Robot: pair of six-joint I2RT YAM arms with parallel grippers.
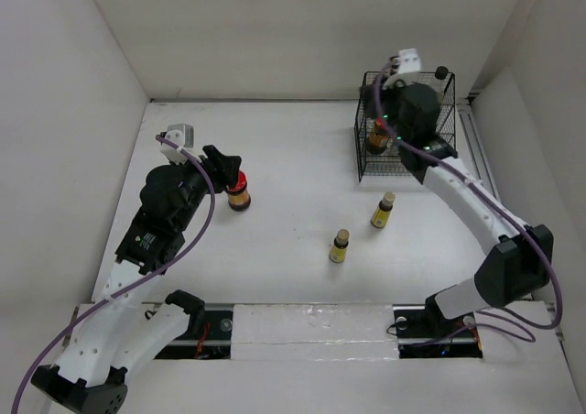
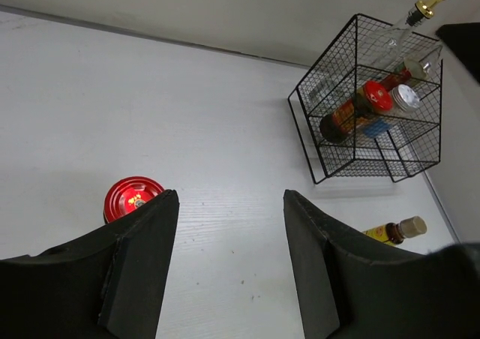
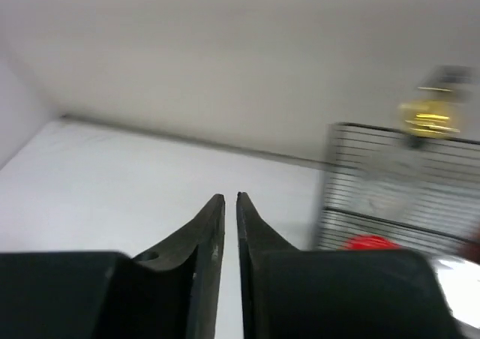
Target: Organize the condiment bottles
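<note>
Our left gripper (image 2: 231, 200) is part open high above the table, clear of the red-lidded jar (image 2: 132, 197). Our right gripper (image 3: 230, 200) is pinched closed, empty.

Loose red-lidded jar (image 1: 239, 194): standing far left.
Nearer yellow bottle (image 1: 340, 246), farther yellow bottle (image 1: 383, 211): upright, near each other.
Gold-capped bottle (image 2: 424, 5), second red-lidded jar (image 2: 358, 108), silver-lidded shaker (image 2: 406, 97): inside wire basket (image 2: 300, 133).

The left arm (image 1: 165, 212) is leaning forward, and the left gripper (image 2: 229, 204) is holding its fingers partway apart. The right arm (image 1: 467, 199) is leaning far ahead, the right gripper (image 3: 230, 198) pressing its fingers nearly together.
</note>
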